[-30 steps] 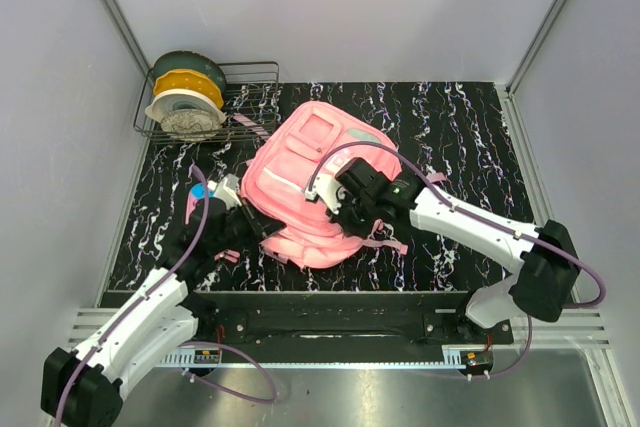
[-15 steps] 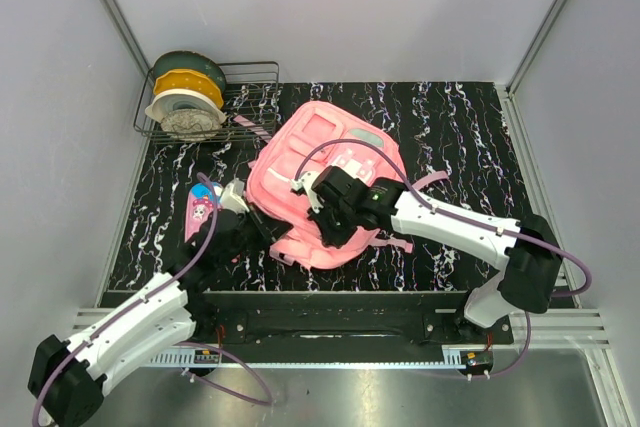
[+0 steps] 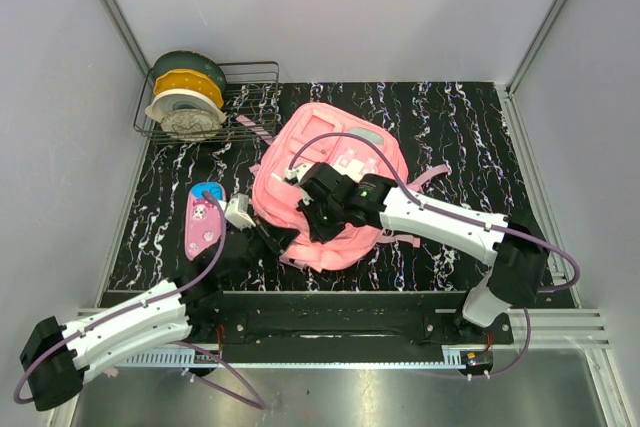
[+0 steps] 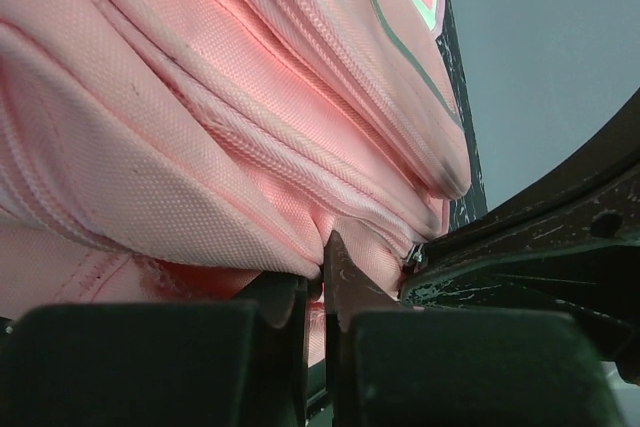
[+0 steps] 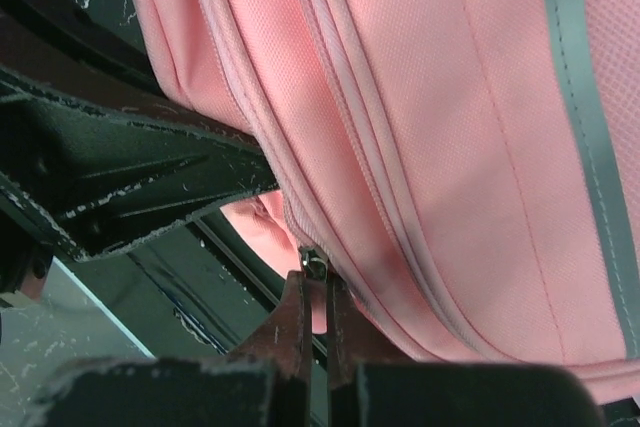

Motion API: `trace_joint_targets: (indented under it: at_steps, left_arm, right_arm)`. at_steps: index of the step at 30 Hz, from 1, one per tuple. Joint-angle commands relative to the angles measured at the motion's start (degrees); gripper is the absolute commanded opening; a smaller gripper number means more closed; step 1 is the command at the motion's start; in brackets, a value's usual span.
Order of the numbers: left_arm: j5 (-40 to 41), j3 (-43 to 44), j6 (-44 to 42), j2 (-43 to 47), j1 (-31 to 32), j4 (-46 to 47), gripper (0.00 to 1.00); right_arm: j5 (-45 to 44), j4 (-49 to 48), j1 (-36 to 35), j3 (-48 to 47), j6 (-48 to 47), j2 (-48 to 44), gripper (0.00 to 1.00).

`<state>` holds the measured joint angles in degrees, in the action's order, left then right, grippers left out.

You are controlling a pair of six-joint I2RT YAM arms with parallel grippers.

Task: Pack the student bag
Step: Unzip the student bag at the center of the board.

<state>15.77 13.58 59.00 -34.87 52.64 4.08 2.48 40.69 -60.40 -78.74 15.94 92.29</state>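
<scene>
The pink student bag (image 3: pixel 330 162) lies in the middle of the black marbled table. My left gripper (image 3: pixel 268 237) is at the bag's near left edge, shut on a fold of its pink fabric (image 4: pixel 300 265). My right gripper (image 3: pixel 312 219) is at the same near edge, shut on the bag's small metal zipper pull (image 5: pixel 315 267). The zipper seam (image 5: pixel 330 147) runs up across the right wrist view. The two grippers are close together. The right gripper's black fingers (image 4: pixel 530 257) show at the right in the left wrist view.
A small pink-and-blue pencil case (image 3: pixel 203 217) lies on the table left of the bag. A wire rack (image 3: pixel 250 77) with dishes stands at the back left. Grey walls enclose the table.
My right gripper has moved left along the bag's near edge towards the left gripper. The left arm has turned slightly and the pencil case is now uncovered. The bag has shifted slightly.
</scene>
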Motion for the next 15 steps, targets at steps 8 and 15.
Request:
trace_joint_targets:
  at_steps: [8,15]
  left_arm:
    - [2.4,2.4,-3.8,6.6,3.5,2.1,0.0]
    - [3.5,2.2,-5.7,8.2,3.5,2.7,0.0]
  right_arm:
    - [16.0,-18.8,-0.7,-1.9,7.3,-4.8,0.0]
    - [12.3,-24.9,-0.9,8.6,27.3,-11.0,0.0]
